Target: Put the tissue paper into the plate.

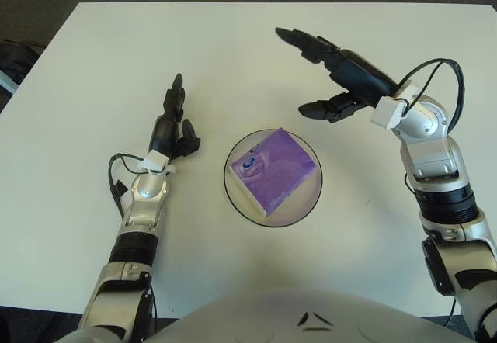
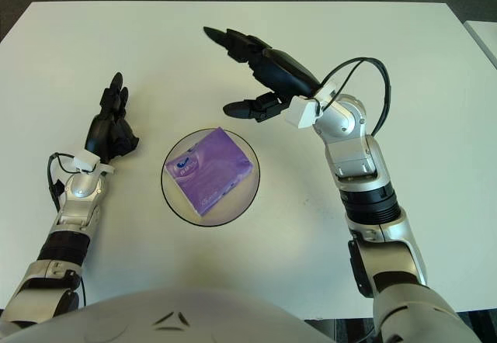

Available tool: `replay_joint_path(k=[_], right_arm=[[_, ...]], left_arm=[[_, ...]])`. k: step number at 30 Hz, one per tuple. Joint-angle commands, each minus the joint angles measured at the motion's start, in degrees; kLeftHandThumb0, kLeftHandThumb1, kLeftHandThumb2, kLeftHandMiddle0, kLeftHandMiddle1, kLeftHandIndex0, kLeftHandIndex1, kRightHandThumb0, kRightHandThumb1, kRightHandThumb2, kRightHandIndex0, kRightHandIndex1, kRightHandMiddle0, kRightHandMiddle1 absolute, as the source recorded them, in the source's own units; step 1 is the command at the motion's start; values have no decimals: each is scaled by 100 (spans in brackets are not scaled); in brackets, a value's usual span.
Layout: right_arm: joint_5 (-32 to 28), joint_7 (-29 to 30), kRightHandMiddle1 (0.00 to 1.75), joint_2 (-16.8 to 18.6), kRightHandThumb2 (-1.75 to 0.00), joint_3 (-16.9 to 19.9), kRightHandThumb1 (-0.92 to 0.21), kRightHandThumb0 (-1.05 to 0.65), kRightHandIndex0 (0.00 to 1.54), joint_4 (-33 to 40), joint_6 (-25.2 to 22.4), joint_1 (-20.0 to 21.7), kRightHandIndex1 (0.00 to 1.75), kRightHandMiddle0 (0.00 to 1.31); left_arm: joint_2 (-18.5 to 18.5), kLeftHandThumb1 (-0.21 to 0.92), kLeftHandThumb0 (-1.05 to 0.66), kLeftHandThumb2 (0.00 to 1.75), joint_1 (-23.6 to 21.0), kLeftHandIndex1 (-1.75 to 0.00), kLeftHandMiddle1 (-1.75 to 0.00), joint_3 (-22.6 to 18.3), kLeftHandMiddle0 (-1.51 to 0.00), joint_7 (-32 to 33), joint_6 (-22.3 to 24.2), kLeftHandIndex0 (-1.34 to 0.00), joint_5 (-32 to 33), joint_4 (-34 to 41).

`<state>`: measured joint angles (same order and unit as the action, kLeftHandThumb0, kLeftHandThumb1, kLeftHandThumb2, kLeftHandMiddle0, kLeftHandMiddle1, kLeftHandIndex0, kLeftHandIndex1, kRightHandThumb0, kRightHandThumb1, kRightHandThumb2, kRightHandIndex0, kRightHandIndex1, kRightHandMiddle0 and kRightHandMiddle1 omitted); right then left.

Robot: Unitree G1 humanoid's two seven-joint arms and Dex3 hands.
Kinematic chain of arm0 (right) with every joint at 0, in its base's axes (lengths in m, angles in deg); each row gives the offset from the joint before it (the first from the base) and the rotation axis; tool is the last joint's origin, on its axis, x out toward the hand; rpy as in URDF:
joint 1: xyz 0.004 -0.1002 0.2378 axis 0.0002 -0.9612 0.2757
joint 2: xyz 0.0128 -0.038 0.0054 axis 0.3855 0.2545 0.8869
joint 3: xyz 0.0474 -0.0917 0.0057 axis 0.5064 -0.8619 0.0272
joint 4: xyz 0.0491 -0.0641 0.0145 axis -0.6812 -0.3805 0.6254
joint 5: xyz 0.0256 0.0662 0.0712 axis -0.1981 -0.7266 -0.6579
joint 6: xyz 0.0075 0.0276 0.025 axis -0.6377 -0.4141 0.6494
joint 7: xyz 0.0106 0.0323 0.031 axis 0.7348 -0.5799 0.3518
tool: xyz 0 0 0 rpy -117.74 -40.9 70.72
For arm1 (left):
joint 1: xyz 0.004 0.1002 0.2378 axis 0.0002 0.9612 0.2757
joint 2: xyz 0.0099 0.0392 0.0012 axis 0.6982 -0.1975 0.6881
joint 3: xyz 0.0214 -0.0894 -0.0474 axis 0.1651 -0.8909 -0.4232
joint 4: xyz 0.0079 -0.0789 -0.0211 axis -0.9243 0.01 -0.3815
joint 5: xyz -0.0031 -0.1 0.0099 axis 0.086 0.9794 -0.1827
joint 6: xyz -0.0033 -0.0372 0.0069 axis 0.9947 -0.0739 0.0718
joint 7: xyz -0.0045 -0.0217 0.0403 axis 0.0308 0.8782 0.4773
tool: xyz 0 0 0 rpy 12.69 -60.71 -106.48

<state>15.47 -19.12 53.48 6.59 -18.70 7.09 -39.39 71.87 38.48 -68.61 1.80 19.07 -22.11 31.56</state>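
One tissue pack (image 1: pixel 272 168) lay inside plate (image 1: pixel 231 192); right hand (image 1: pixel 334 75) hovered beyond, fingers spread, empty. Left hand (image 1: pixel 172 129) beside plate, fingers loose. Placing judged done; withdrawal next.

A purple tissue pack (image 2: pixel 211 166) is seen lying in the plate (image 2: pixel 172 200); the right hand (image 2: pixel 260 67) is spread above the surface (image 2: pixel 435 126).

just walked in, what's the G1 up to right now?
The purple tissue pack already lies in the plate at the middle of the white table. The right hand is open and holds nothing; it is raised above the table behind and to the right of the plate. The left hand shows to the left of the plate, idle. The placing looks done.
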Motion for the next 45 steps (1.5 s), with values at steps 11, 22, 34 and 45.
replay_joint_path(k=[11, 22, 34, 45], right_arm=[[-764, 2135, 49, 1428, -82, 921, -92, -82, 14, -3245, 1539, 21, 5, 0], [-1135, 2223, 57, 1819, -99, 961, -92, -70, 21, -3253, 1947, -798, 8, 0], [-1214, 2169, 59, 1942, -100, 888, -92, -67, 22, -2869, 1662, -1322, 8, 0], [-1204, 2058, 63, 1863, -100, 895, -92, -68, 23, -2365, 1408, -2048, 8, 0]], left_arm=[[-449, 92, -93, 121, 1013, -36, 0, 219, -7, 275, 419, 0, -191, -17], [-475, 92, -93, 123, 1174, -39, 0, 244, -6, 474, 650, 0, -368, 287], [-530, 92, -88, 123, 1141, -43, -2, 234, -9, 519, 451, 0, -314, 168], [-518, 92, -87, 122, 1170, -45, -2, 260, -10, 462, 291, 0, -299, 150]])
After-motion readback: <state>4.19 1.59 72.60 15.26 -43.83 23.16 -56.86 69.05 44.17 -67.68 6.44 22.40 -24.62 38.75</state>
